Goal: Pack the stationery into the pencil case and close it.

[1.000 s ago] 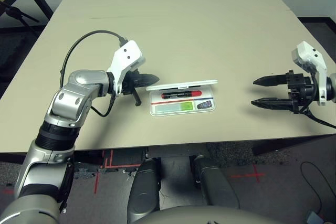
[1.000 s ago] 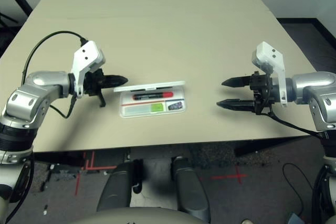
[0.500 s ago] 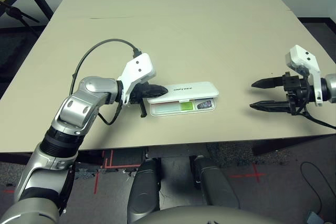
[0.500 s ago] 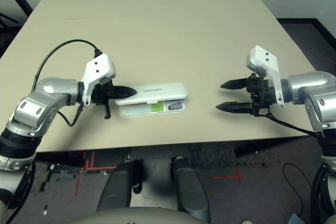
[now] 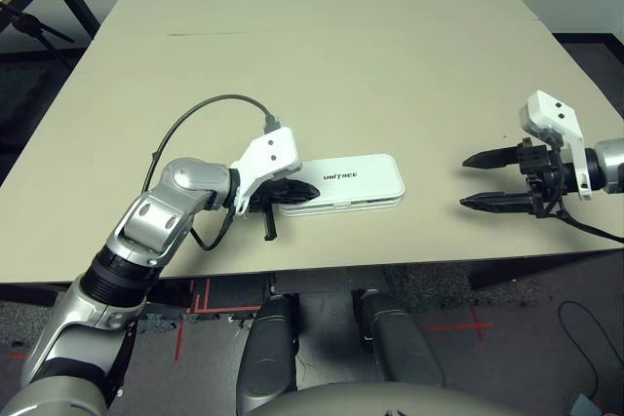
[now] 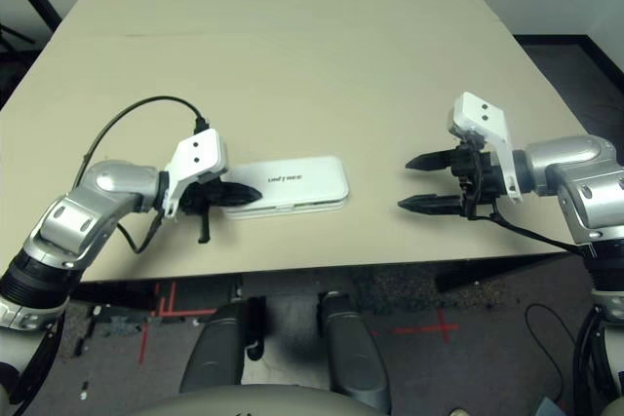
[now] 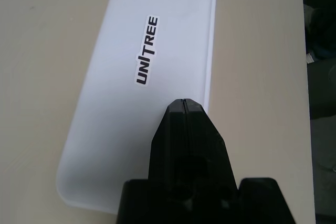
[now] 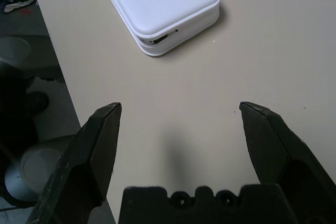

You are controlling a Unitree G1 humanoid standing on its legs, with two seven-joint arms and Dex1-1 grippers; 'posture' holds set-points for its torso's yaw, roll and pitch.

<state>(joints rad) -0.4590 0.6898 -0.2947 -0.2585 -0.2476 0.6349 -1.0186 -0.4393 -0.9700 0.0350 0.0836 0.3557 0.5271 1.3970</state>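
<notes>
A white pencil case (image 5: 346, 183) lies flat near the front edge of a tan bench (image 5: 322, 56), lid down. The left end effector (image 5: 297, 194), fingers pressed together, rests on the lid's left end. The right end effector (image 5: 485, 180) hovers well apart, fingers spread wide, holding nothing.

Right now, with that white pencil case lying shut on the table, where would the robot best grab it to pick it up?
Probably across its narrow width at the free end of the pencil case, coming from the open right gripper side. It lies flat and long, so the thin front and back edges give opposing faces. The shut left gripper rests on the lid's other end, crowding that side.
</notes>
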